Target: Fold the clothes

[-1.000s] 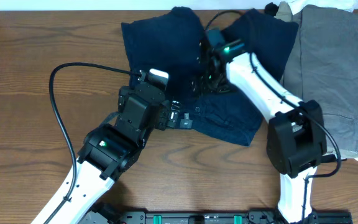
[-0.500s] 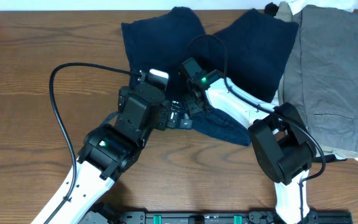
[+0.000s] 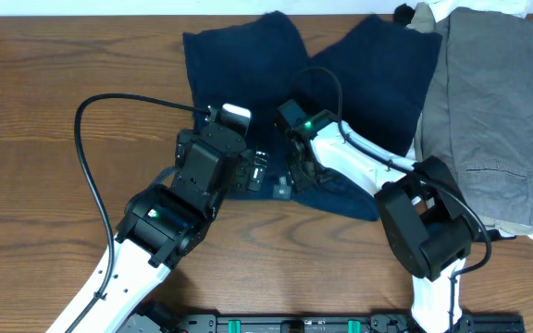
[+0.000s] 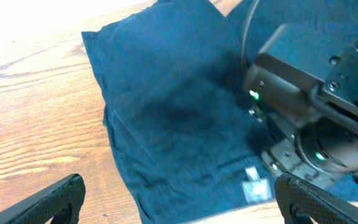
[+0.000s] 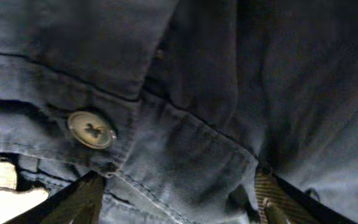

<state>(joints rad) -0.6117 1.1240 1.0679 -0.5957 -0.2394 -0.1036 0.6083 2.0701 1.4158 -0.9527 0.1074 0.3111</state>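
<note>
Overhead: you've got the large dark navy crinkled fabric garment lying rumpled mid brown wooden bench, no clean fold yet. The flat grey fabric garment sits on the right-arm side.
Left wrist: left pincer spread wide and empty over the navy hem, near the small pale tag.
Right wrist: right pincer spread, tips at the waistband by a round pale button, nothing pinched.
My read: folding barely started, nearly all of it left.
</note>
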